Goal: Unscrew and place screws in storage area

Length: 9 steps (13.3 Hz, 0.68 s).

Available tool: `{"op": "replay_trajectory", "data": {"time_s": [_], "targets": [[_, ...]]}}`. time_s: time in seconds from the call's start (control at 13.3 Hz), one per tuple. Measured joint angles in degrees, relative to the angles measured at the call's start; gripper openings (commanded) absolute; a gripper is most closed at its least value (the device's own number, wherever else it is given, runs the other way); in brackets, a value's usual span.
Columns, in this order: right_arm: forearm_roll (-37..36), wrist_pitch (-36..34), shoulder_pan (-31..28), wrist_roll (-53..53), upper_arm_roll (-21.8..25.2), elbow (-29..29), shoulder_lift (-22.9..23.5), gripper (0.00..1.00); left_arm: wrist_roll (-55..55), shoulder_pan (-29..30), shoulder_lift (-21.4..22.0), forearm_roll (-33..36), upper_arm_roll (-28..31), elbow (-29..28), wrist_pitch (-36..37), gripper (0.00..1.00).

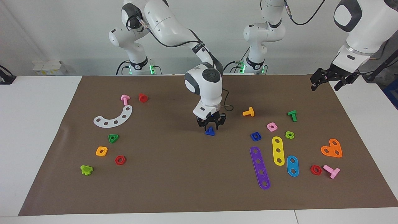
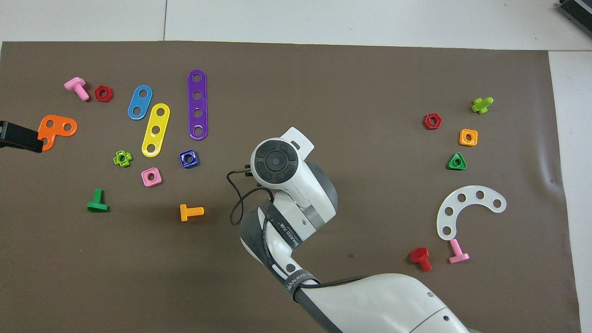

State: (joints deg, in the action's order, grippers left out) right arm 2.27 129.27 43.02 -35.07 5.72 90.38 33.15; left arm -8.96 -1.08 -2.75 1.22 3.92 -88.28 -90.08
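Note:
A small dark-blue screw (image 1: 210,132) with a triangular head lies on the brown mat (image 1: 174,174) near the table's middle. My right gripper (image 1: 211,126) points straight down right over it. Its fingers are spread on either side, and their tips are just above the head. In the overhead view the right arm's wrist (image 2: 276,162) hides the screw and the fingers. My left gripper (image 1: 329,81) waits open in the air over the mat's edge at the left arm's end. Its tip shows in the overhead view (image 2: 21,137) by the orange heart plate (image 2: 56,129).
Toward the left arm's end lie an orange bolt (image 1: 248,112), a green bolt (image 1: 292,115), a blue square nut (image 1: 255,136), and purple (image 1: 260,168), yellow (image 1: 278,150) and blue (image 1: 292,165) strips. Toward the right arm's end lie a white curved plate (image 1: 113,118), a red bolt (image 1: 142,97) and several nuts.

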Motion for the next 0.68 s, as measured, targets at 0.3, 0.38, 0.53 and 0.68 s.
{"op": "replay_trajectory", "data": {"time_s": [0.3,0.38,0.53,0.68], "targets": [[-0.01,1.19,0.08,0.00,0.00,0.81,-0.01,0.50,0.00,0.00,0.00,0.00,0.00,-0.01,-0.06,1.00],[-0.01,2.11,0.08,0.00,0.00,0.98,-0.01,0.50,0.00,0.00,0.00,0.00,0.00,-0.01,-0.06,1.00],[-0.30,2.56,0.08,0.00,0.00,1.20,0.00,0.50,0.00,0.00,0.00,0.00,0.00,-0.01,-0.07,1.00],[-0.65,2.57,0.08,0.00,0.00,1.21,-0.01,0.40,0.00,0.00,0.00,0.01,0.01,-0.01,-0.12,1.00]]}}
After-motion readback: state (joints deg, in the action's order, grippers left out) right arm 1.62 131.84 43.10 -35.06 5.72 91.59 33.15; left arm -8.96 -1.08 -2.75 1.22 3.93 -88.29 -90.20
